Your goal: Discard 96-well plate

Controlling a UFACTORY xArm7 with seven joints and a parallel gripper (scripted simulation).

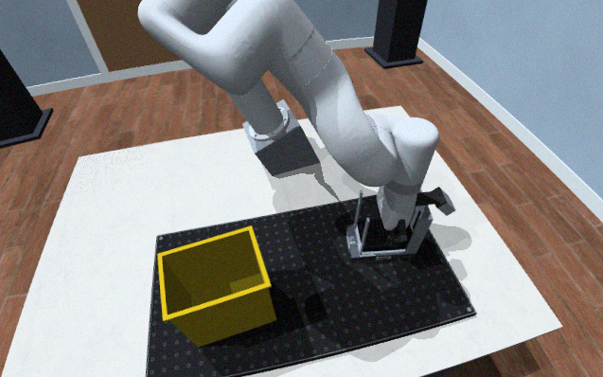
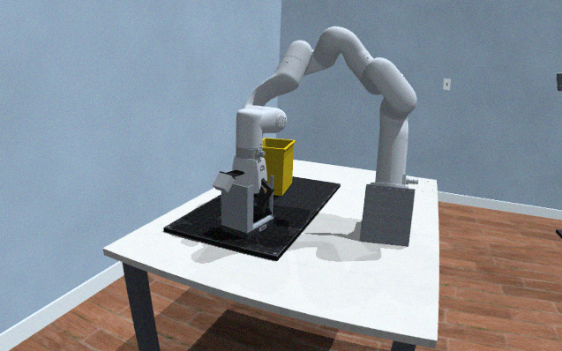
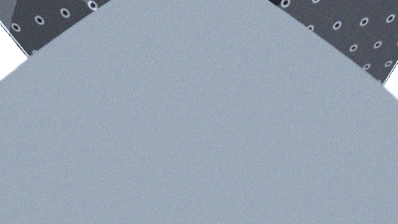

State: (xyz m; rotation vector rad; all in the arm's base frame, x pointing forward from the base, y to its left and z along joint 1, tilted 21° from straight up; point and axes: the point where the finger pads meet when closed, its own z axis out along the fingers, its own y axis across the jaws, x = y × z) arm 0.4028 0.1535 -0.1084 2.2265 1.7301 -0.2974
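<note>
Plate, from the top view, sits hidden by my wrist inside rack K1 (image 1: 356, 242); bin W1 (image 1: 213, 279) stands empty. Exterior view: the fingers (image 2: 264, 194), spread wide and holding nothing, reach into the rack. Wrist view shows mostly a grey panel. I judge grasping, carrying and dropping all remain.
</note>
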